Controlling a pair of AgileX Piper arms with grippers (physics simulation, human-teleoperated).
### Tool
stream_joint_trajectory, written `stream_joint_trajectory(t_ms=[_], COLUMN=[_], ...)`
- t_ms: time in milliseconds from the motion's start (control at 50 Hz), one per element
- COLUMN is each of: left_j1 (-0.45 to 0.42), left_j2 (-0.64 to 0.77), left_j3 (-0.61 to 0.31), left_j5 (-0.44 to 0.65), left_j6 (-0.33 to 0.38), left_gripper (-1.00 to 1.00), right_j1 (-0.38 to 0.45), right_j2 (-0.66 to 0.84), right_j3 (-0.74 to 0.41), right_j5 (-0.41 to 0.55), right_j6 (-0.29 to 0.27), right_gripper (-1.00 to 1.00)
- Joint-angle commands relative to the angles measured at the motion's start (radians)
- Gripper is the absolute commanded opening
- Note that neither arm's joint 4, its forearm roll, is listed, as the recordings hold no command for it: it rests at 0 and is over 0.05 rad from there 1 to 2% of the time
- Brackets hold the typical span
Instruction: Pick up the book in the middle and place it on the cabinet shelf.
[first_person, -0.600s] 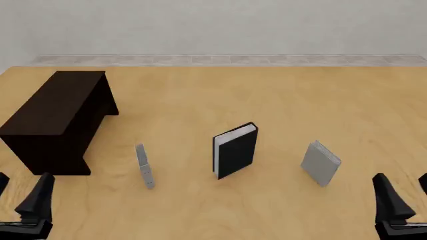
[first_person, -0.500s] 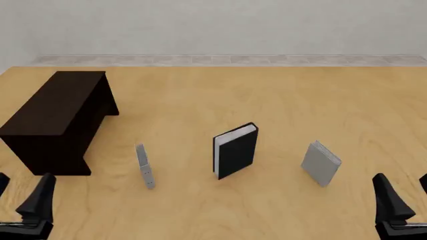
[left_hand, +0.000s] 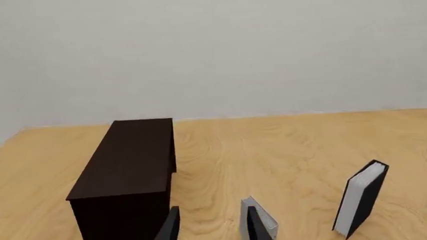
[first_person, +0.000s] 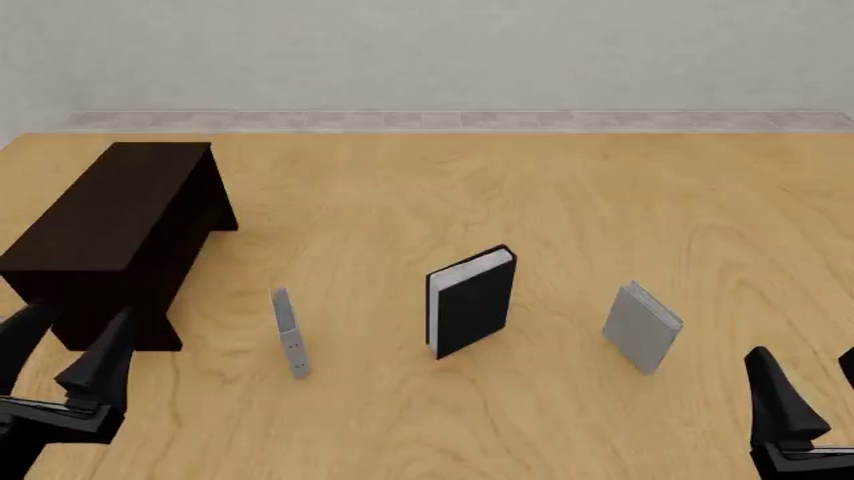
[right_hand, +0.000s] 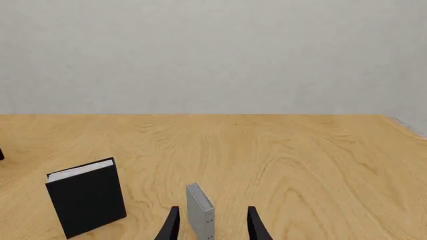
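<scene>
Black hardcover book (first_person: 470, 301) – white page edges – stands upright mid-table between two grey books; boxy dark cabinet (first_person: 114, 235) far left. Left gripper (first_person: 60, 362) and right gripper (first_person: 805, 395) hover low, jaws spread, empty

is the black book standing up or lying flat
Standing upright: the black book rests on its bottom edge on the table, white page edges facing up and left.
</scene>
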Motion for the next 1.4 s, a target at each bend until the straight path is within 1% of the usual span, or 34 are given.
stream_joint_trajectory(t_ms=[20, 40, 80, 100, 180, 200, 220, 280, 340, 360, 380, 420, 440, 480, 560, 600, 660, 760, 800, 820, 880, 920, 1060, 1080, 1100, 1120, 1140, 1160, 1180, 1220, 1320, 1400], left_j1=[-0.090, -0.107, -0.120, -0.133, -0.185, -0.191, -0.200, -0.218, -0.257, -0.259, -0.273, -0.290, -0.302, -0.310, -0.348, -0.356, -0.391, -0.442, -0.453, -0.467, -0.468, -0.484, -0.507, -0.503, -0.518, -0.527, -0.516, -0.524, -0.538, -0.538, -0.559, -0.564], left_j2=[0.247, 0.263, 0.336, 0.363, 0.448, 0.446, 0.478, 0.503, 0.588, 0.604, 0.626, 0.648, 0.674, 0.662, 0.689, 0.701, 0.728, 0.751, 0.774, 0.770, 0.789, 0.806, 0.842, 0.849, 0.855, 0.856, 0.871, 0.877, 0.877, 0.888, 0.908, 0.923], left_j3=[-0.062, -0.065, -0.094, -0.105, -0.148, -0.153, -0.173, -0.183, -0.201, -0.208, -0.217, -0.227, -0.240, -0.244, -0.259, -0.268, -0.284, -0.314, -0.337, -0.340, -0.357, -0.379, -0.404, -0.409, -0.412, -0.409, -0.419, -0.422, -0.420, -0.429, -0.439, -0.446], left_j5=[-0.174, -0.192, -0.216, -0.231, -0.265, -0.266, -0.266, -0.282, -0.313, -0.324, -0.320, -0.329, -0.329, -0.333, -0.342, -0.346, -0.343, -0.320, -0.303, -0.301, -0.293, -0.286, -0.280, -0.282, -0.277, -0.278, -0.279, -0.278, -0.280, -0.280, -0.280, -0.286], left_j6=[-0.004, 0.024, -0.012, 0.008, 0.012, 0.013, -0.013, 0.001, -0.014, -0.008, -0.025, -0.008, -0.019, -0.024, -0.036, -0.032, -0.034, -0.034, -0.044, -0.026, -0.034, -0.027, -0.016, -0.021, -0.030, -0.023, -0.061, -0.055, -0.030, -0.040, -0.028, -0.032], left_gripper=[1.00, 1.00, 1.00, 1.00, 1.00, 1.00, 1.00, 1.00, 1.00, 1.00, 1.00, 1.00, 1.00, 1.00, 1.00, 1.00, 1.00, 1.00, 1.00, 1.00, 1.00, 1.00, 1.00, 1.00, 1.00, 1.00, 1.00, 1.00, 1.00, 1.00, 1.00, 1.00], right_j1=[0.000, 0.000, 0.000, 0.000, 0.000, 0.000, 0.000, 0.000, 0.000, 0.000, 0.000, 0.000, 0.000, 0.000, 0.000, 0.000, 0.000, 0.000, 0.000, 0.000, 0.000, 0.000, 0.000, 0.000, 0.000, 0.000, 0.000, 0.000, 0.000, 0.000, 0.000, 0.000], right_j2=[0.001, 0.001, 0.003, 0.004, 0.001, 0.002, 0.003, 0.003, 0.005, 0.008, 0.006, 0.005, 0.006, 0.008, 0.008, 0.007, 0.008, 0.007, 0.006, 0.005, 0.004, 0.004, 0.003, 0.003, 0.005, 0.005, 0.005, 0.005, 0.005, 0.005, 0.005, 0.005], right_j3=[0.001, 0.000, 0.001, 0.001, 0.000, 0.001, 0.002, 0.002, 0.002, 0.003, 0.002, 0.002, 0.002, 0.002, 0.002, 0.002, 0.002, 0.001, 0.002, 0.002, 0.001, 0.001, 0.002, 0.002, 0.002, 0.002, 0.002, 0.002, 0.002, 0.002, 0.002, 0.002], right_j5=[-0.002, -0.001, -0.004, -0.005, -0.001, -0.002, -0.004, -0.005, -0.007, -0.010, -0.008, -0.007, -0.007, -0.009, -0.010, -0.008, -0.010, -0.008, -0.007, -0.006, -0.005, -0.005, -0.004, -0.004, -0.007, -0.007, -0.007, -0.007, -0.007, -0.007, -0.007, -0.007], right_j6=[0.000, 0.000, 0.000, 0.000, 0.000, 0.000, 0.000, 0.000, 0.000, 0.000, 0.000, 0.000, 0.000, 0.000, 0.000, 0.000, -0.001, -0.001, -0.001, -0.001, -0.001, -0.001, -0.001, -0.001, -0.001, -0.001, 0.000, 0.000, -0.001, 0.000, 0.000, -0.001], right_gripper=[1.00, 1.00, 1.00, 1.00, 1.00, 1.00, 1.00, 1.00, 1.00, 1.00, 1.00, 1.00, 1.00, 1.00, 1.00, 1.00, 1.00, 1.00, 1.00, 1.00, 1.00, 1.00, 1.00, 1.00, 1.00, 1.00, 1.00, 1.00, 1.00, 1.00, 1.00, 1.00])
